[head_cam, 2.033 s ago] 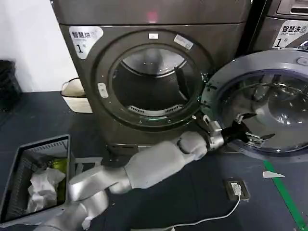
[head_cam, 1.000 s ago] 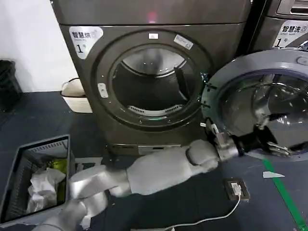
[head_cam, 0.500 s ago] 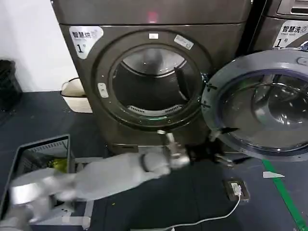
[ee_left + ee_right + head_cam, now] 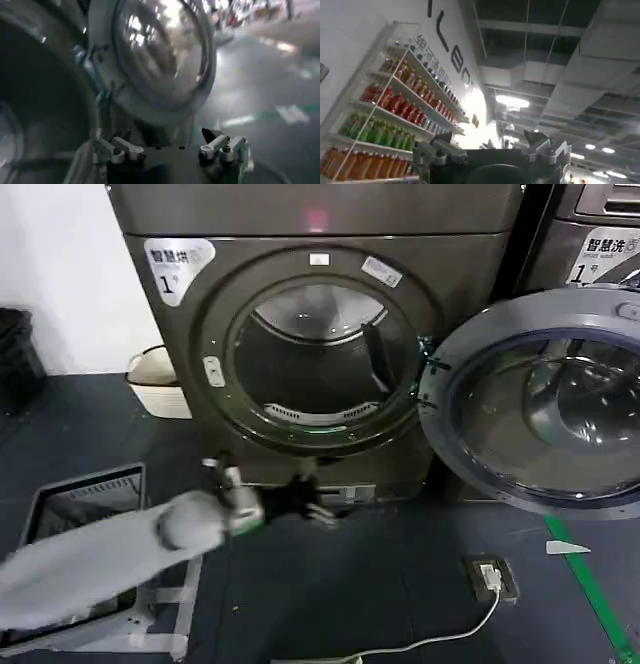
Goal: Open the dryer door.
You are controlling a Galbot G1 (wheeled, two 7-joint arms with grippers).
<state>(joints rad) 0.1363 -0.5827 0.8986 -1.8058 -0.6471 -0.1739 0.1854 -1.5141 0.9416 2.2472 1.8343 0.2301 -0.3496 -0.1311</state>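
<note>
The dryer [image 4: 460, 279], dark bronze-grey with a sticker marked 1, stands with its drum opening [image 4: 318, 364] uncovered. The dryer door [image 4: 545, 409] hangs wide open at the right on its hinge, its grey inner rim and tinted glass facing me. My left gripper [image 4: 308, 506] is low in front of the dryer's base panel, well left of the door and touching nothing. In the left wrist view the left gripper [image 4: 167, 146] is open and empty, with the dryer door [image 4: 160, 60] farther off. My right gripper [image 4: 490, 144] is open and empty, pointing up at a ceiling.
A grey basket [image 4: 85, 482] with laundry sits on the floor at the front left, partly behind my arm. A white basin [image 4: 160, 384] stands beside the dryer. A power adapter [image 4: 490, 576] with its cable and a green tape line [image 4: 590, 584] lie on the floor. A neighbouring machine [image 4: 590, 229] stands behind the door.
My left arm has pulled away from the open door and swung left and down across the dryer's front. The door has stayed wide open.
</note>
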